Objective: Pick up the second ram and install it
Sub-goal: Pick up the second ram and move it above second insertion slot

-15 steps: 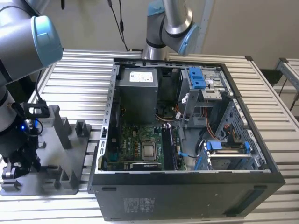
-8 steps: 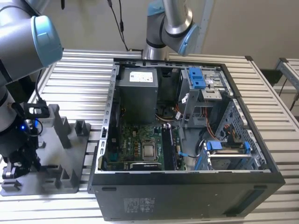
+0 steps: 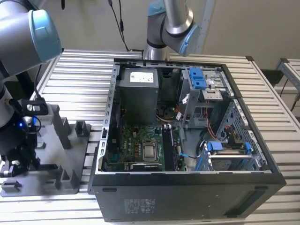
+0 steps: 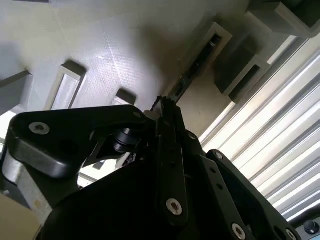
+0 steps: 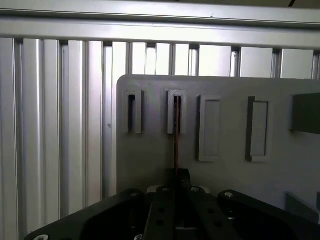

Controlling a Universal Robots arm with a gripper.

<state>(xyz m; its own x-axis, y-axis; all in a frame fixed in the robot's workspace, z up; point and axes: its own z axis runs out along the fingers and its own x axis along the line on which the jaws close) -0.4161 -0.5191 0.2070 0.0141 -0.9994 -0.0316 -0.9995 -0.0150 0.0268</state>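
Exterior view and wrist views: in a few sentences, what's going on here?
The arm's gripper is down at the grey holder tray, closed on the second ram, which sits in a tray slot. The open computer case stands beside the tray on the slatted table, toward the exterior view's right.

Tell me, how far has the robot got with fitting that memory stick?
Done: the gripper is lined up on the second ram, which stands on edge in the grey holder tray. In hand: nothing lifted yet. Left: carrying it to the motherboard and seating it.
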